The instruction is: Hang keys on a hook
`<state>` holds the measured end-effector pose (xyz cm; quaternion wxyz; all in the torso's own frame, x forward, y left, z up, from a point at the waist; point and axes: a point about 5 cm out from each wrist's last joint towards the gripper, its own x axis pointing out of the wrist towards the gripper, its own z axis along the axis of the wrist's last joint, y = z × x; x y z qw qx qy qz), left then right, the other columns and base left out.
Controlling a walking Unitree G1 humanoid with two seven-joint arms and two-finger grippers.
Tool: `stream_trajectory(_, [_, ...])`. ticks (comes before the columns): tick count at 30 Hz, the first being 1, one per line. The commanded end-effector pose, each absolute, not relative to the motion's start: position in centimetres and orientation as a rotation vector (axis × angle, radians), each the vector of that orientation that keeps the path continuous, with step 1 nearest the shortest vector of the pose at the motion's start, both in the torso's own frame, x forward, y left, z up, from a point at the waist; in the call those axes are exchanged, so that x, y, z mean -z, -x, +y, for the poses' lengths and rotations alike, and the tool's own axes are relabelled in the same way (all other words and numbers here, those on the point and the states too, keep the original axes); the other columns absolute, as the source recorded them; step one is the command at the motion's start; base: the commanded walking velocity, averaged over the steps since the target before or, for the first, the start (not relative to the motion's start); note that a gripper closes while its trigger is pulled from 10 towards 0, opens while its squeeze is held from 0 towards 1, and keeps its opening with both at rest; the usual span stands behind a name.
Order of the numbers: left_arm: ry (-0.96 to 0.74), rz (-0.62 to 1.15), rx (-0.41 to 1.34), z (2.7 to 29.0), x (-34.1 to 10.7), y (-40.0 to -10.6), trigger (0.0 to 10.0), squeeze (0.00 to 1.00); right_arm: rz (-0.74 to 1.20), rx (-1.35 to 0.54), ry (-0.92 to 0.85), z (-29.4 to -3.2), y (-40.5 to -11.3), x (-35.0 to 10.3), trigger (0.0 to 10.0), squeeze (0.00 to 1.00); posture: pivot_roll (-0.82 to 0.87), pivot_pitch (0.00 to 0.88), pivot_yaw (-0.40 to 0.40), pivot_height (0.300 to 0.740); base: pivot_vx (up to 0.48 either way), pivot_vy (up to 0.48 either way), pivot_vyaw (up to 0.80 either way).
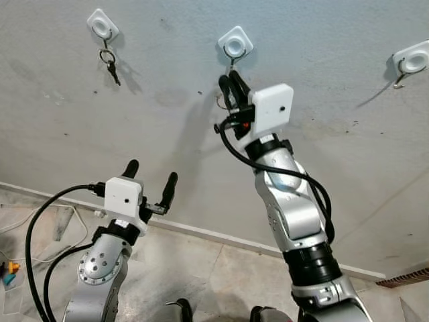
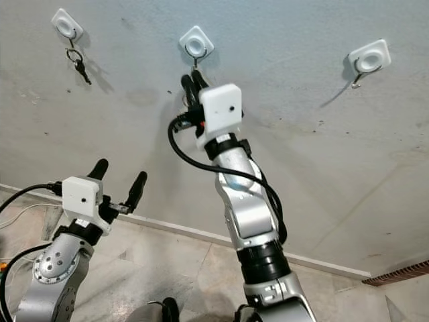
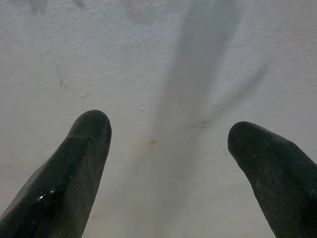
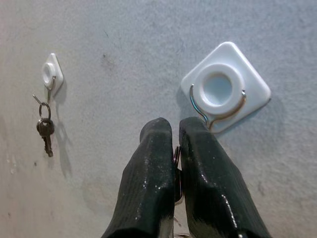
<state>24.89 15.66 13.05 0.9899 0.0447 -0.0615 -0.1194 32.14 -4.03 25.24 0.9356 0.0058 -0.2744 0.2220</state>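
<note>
The left claw [image 1: 151, 180] is held low in front of the grey plaster wall [image 1: 322, 154], its two long black fingers [image 3: 74, 168] spread wide apart with nothing between them, pointing at bare wall above the pale skirting strip [image 1: 201, 233] and the marbled stone floor [image 1: 201, 275]. A black cable [image 1: 33, 241] loops beside that silver arm. Higher and nearer the camera, the right claw [image 1: 233, 84] reaches up the wall with its fingers pressed together, clenched on a small metal key ring [image 4: 176, 168] of which only a thin sliver shows between the black fingers; the keys themselves cannot be made out. Its fingertips sit just below the middle white diamond-shaped wall hook [image 4: 225, 89], close to the bent wire hanging from its round centre, and whether the ring touches the wire cannot be told. Farther to the robot's left, another white diamond-shaped hook [image 1: 102, 25] carries a dark key on a ring [image 1: 110, 66], hanging free against the wall. Well apart on the robot's right, a third white hook [image 1: 412, 62] is fixed to the wall with its wire bare.
</note>
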Motion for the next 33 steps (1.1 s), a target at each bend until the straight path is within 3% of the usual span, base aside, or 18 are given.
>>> stream_trajectory(1, [-0.099, -0.109, 0.221, 16.1, -13.0, -24.6, 10.0, 0.00, -0.585, -0.470, -0.022, -3.6, -32.1, -25.8, 10.0, 0.00, 0.09, 0.236, 0.045, 0.740, 0.000, 0.000, 0.00])
stream_trajectory(18, [-0.101, -0.105, 0.226, 15.9, -13.1, -24.8, 10.0, 0.00, -0.653, -0.454, 0.006, -4.2, -31.5, -27.2, 10.0, 0.00, 0.08, 0.232, 0.061, 0.740, 0.000, 0.000, 0.00])
stream_trajectory(33, [-0.099, -0.104, 0.236, 15.9, -13.2, -25.2, 10.0, 0.00, -0.578, -0.404, 0.069, -7.2, -30.6, -24.8, 10.0, 0.00, 0.07, 0.231, 0.069, 0.740, 0.000, 0.000, 0.00])
